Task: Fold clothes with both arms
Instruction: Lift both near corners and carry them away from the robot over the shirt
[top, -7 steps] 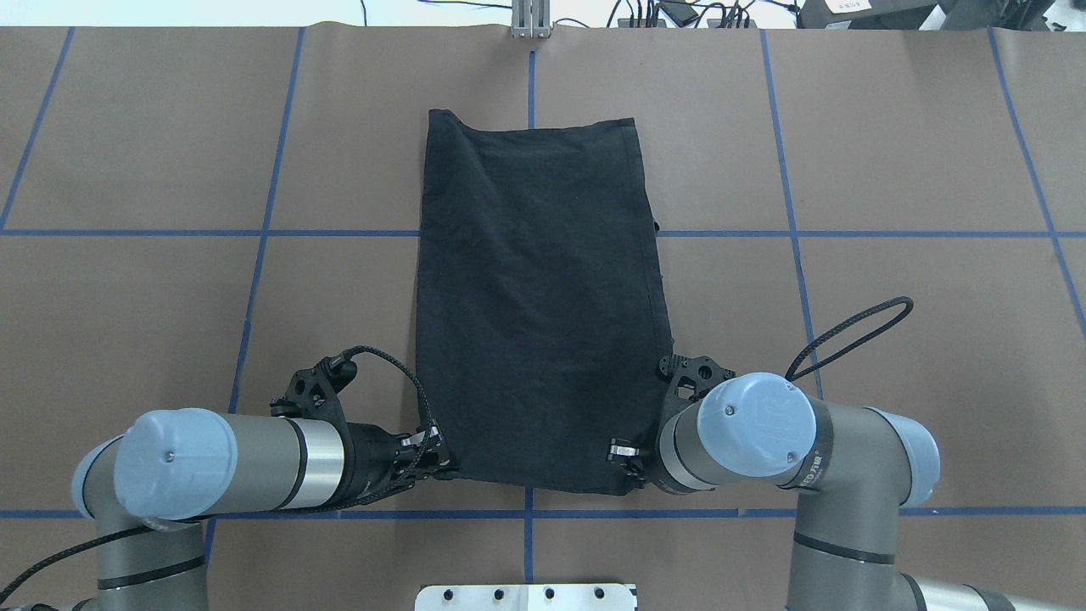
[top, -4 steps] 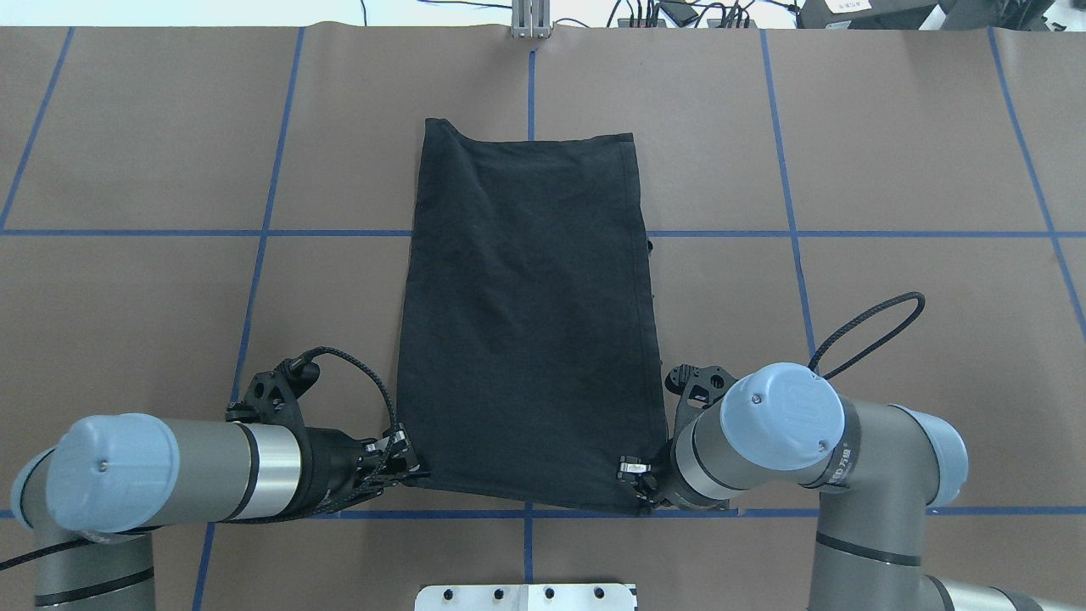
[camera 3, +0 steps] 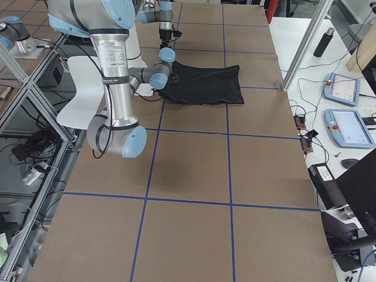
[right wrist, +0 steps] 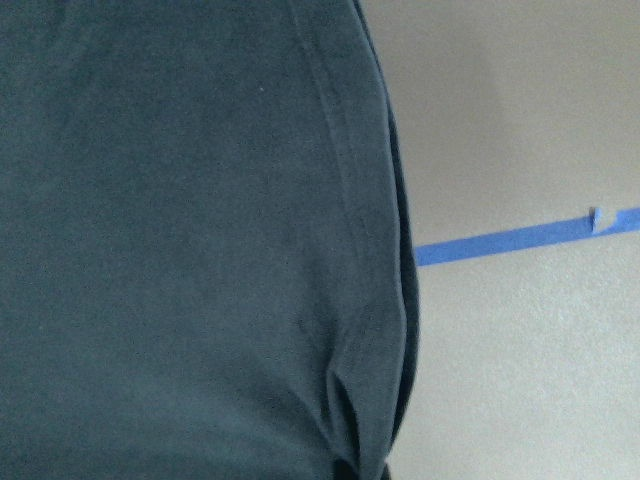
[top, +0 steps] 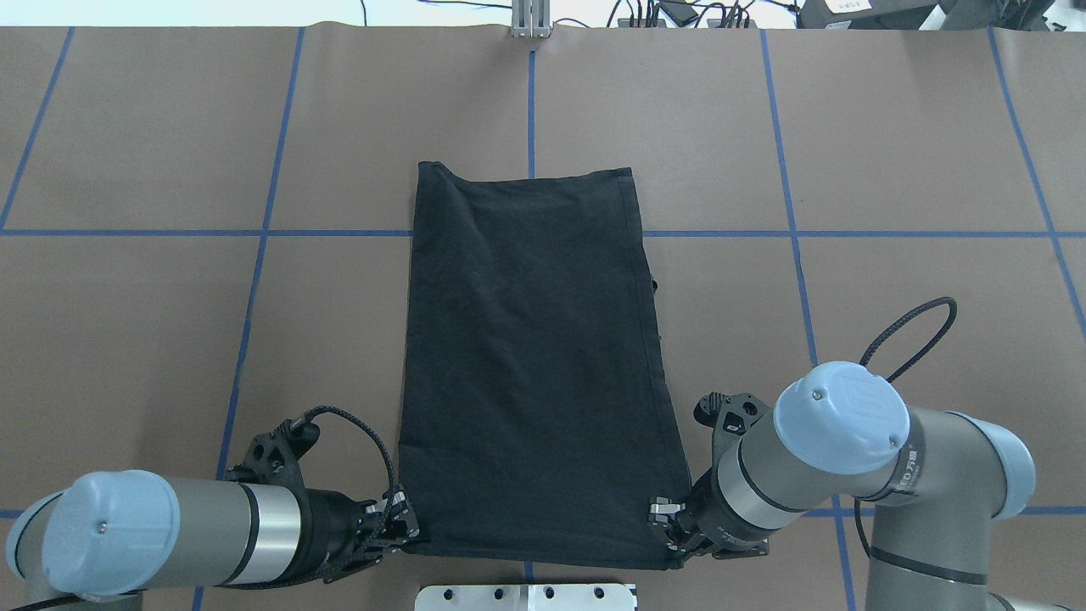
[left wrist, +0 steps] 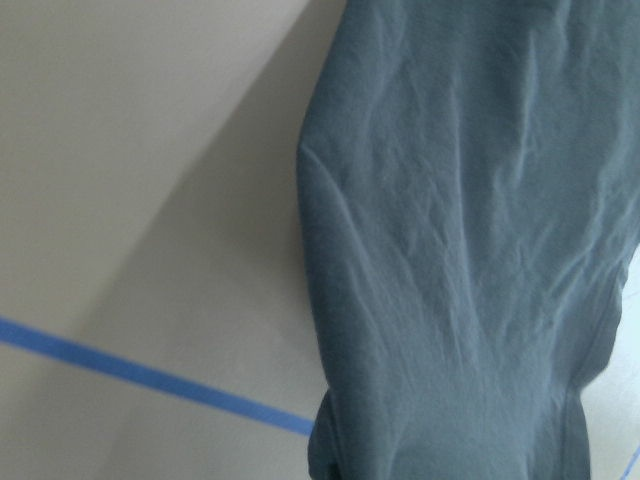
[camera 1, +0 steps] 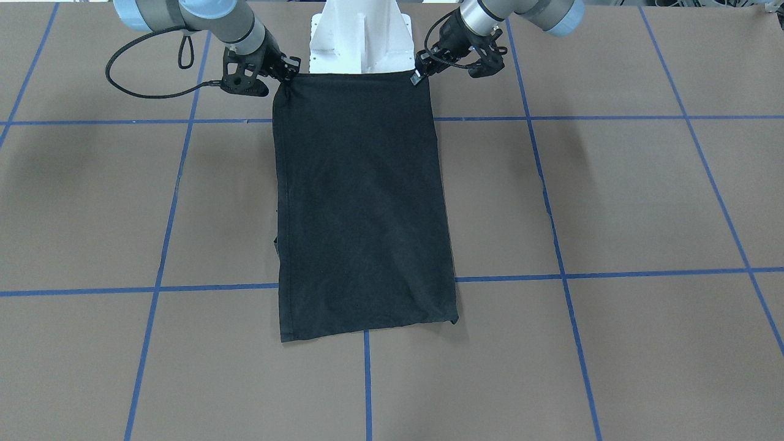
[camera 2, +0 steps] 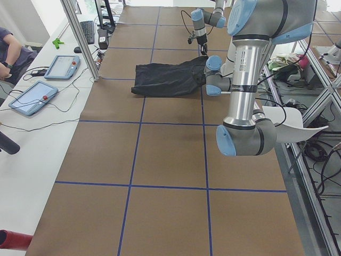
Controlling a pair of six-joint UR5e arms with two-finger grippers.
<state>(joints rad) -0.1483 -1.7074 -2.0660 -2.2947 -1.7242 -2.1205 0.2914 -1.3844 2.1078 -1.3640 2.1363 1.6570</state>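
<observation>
Black T-shirt (top: 534,365) lay on the brown-paper counter (top: 127,322) as a long folded strip, plain side up, underside hidden. The near hem was at the robot's edge and the far end just past the cross tape line (top: 848,233).

Left fingers (top: 402,528) were clamped on the near-left corner and right fingers (top: 664,516) on the near-right corner. Both were closed down on cloth. Black hardware on black fabric made the exact tip gap unreadable from overhead.

In the front-facing view the near hem ran straight between the left fingers (camera 1: 419,76) and right fingers (camera 1: 289,75), in front of the white pedestal (camera 1: 358,37), whose lower part it covered.

Both wrist cams showed only cloth, counter and a strip of blue tape. The grip point itself was cut off at the bottom edge of each.

A small dark tab (top: 654,284) poked out of the strip's right long edge, too small to identify.

In the side views the shirt was far off and partly blocked by the near arm, so they gave no grip detail. Overhead cropped the left arm (top: 153,535) at the lower-left corner.
</observation>
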